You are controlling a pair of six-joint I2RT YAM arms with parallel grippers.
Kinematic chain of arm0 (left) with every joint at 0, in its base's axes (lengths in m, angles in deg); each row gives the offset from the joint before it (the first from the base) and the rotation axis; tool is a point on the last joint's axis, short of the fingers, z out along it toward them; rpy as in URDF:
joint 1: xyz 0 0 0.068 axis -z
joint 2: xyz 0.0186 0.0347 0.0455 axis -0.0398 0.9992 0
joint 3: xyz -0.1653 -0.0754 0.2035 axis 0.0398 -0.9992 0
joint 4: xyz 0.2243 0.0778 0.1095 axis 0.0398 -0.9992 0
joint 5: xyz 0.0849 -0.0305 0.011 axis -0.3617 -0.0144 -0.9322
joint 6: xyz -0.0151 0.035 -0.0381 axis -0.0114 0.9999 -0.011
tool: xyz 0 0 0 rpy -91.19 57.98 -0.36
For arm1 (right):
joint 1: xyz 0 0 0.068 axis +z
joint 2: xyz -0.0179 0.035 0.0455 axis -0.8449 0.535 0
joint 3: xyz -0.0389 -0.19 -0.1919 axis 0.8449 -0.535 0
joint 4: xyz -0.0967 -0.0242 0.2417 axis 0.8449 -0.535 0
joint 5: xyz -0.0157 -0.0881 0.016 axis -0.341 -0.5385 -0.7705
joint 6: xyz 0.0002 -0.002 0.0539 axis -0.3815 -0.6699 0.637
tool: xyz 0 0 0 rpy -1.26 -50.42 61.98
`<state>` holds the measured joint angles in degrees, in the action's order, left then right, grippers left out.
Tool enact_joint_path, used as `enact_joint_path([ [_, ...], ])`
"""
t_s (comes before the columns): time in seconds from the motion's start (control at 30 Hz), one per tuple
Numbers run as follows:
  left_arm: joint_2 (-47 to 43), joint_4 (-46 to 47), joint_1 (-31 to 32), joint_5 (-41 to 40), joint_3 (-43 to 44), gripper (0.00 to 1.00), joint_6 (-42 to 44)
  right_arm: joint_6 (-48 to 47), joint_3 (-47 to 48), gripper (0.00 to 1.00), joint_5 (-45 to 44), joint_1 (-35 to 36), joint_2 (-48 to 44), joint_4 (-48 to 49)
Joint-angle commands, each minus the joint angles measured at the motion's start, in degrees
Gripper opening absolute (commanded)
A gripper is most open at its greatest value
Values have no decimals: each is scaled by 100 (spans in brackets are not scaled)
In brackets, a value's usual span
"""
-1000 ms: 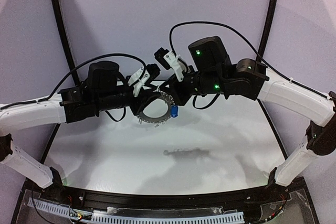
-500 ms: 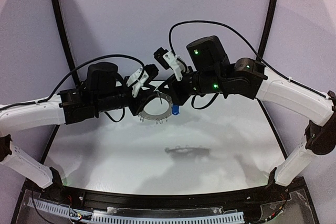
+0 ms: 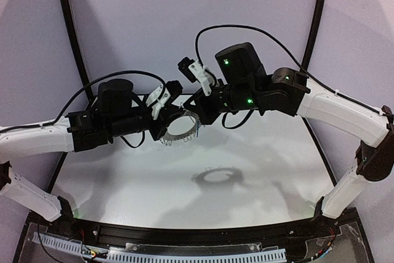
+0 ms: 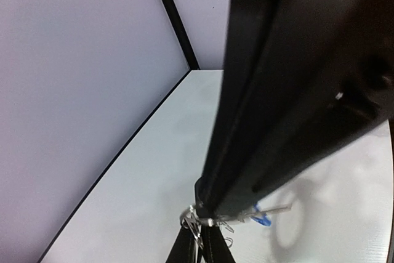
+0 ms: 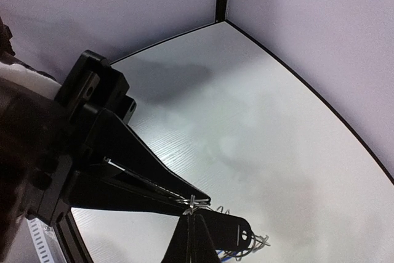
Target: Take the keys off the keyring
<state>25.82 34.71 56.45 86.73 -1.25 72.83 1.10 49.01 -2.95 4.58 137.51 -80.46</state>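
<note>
keyring (image 3: 178, 137) up in the air between both arms, well above the table (image 3: 246, 170) | blue key (image 4: 261, 218) dangling at its fringe | left gripper (image 4: 199, 211) clenched on the ring's wire loops | right gripper (image 5: 192, 203) clamped on loops right beside it | ring's shadow (image 3: 217, 177) on the table

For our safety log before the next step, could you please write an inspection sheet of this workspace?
Surface: white table, with the ring's shadow on it.
Job's things: keyring held in the air between both grippers; blue key at its rim; black key cannot be made out.
Clutter: nothing seen.
Grippers: left gripper and right gripper both shut on the keyring, close together.
Cables: a black cable arches over each arm, apart from the keyring.
Surroundings: pale walls, black frame posts.
</note>
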Motion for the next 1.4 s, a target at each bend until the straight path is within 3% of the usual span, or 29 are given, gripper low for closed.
enact_joint_path([
  [0.0,-490,242,-38,56,-357,1,231,48,105,0,-434,43,-63,-52],
  [0.27,-699,41,-38,458,-488,1,462,234,133,0,-502,-141,39,-308],
  [0.7,-917,356,-44,598,-638,1,662,882,415,0,359,-523,531,-1034],
  [1.2,-1081,-679,-41,1289,-101,1,1719,575,2405,0,2385,-1069,1947,-3424],
  [1.37,-1240,-514,-42,1564,-153,1,1778,527,2480,0,3502,-1207,2229,-3301],
])
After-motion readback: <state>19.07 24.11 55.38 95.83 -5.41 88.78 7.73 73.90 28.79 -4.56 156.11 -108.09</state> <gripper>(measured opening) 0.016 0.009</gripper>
